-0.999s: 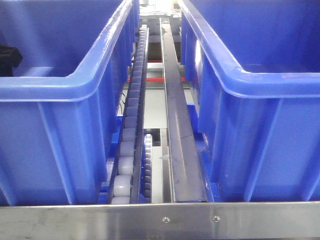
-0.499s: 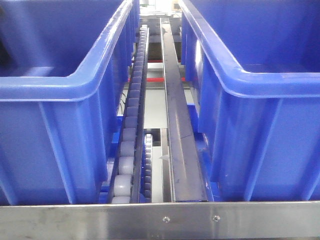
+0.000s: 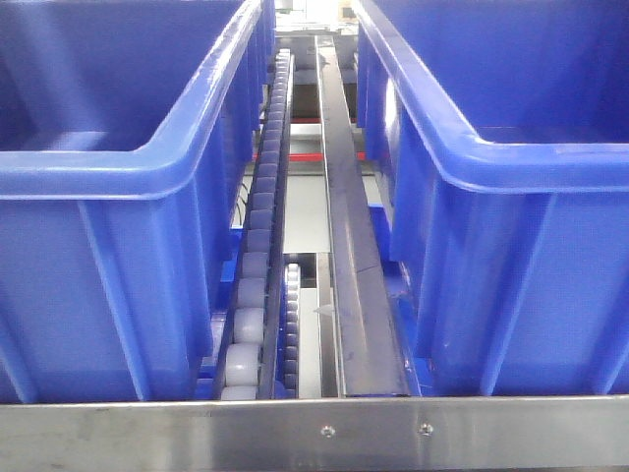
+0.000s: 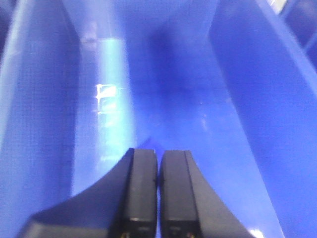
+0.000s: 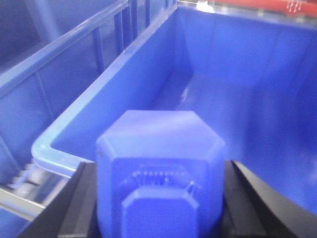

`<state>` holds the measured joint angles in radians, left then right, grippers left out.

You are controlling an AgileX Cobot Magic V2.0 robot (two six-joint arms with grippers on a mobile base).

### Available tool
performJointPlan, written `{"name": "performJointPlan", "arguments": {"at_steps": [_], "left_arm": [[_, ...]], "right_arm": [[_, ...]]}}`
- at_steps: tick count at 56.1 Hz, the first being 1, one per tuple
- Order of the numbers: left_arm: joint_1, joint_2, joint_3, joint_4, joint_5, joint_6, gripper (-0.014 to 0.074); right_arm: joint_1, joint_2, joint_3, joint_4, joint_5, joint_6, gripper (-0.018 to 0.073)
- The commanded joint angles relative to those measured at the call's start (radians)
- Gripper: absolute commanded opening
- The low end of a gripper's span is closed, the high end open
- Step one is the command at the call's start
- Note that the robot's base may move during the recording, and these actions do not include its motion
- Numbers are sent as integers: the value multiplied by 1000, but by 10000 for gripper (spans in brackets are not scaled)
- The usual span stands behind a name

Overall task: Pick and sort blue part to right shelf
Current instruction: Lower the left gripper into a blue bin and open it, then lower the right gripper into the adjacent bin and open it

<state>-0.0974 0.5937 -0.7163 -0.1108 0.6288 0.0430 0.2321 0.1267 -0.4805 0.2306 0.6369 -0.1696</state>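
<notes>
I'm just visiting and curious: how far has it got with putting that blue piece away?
The pickup looks done: the right end effector is shut on the blue part. It is now holding it above a blue bin, not yet released. Left to do: lower or drop it in and let go. The left end effector is shut on a small blue piece inside another bin.

No text, label, brand, number or sign can be read in any of the three views. The blue part carries a raised moulded pattern on its near face, too blurred to tell whether it holds characters. The blue bins and the steel rail across the front, with its two small screws, bear no legible marking.
</notes>
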Motion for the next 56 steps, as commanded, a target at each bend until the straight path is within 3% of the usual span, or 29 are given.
{"name": "performJointPlan", "arguments": {"at_steps": [1,8,18,42,56], "left_arm": [[1,-78,17,-4,-58,0,124],[1,-170,57,8,-34,0,124],[1,-231,87,22,-30,0,124],[1,-231,95,22,-13,0,124],[1,-231,95,22,-11,0,124]], "right_arm": [[-2,91,-71,-1,-63,52,126],[-4,254,-189,-87,-24,127,126],[-5,579,-424,-273,133,322,126],[-5,1312,-779,-313,233,295,127],[-5,1588,-886,-357,278,296,127]]}}
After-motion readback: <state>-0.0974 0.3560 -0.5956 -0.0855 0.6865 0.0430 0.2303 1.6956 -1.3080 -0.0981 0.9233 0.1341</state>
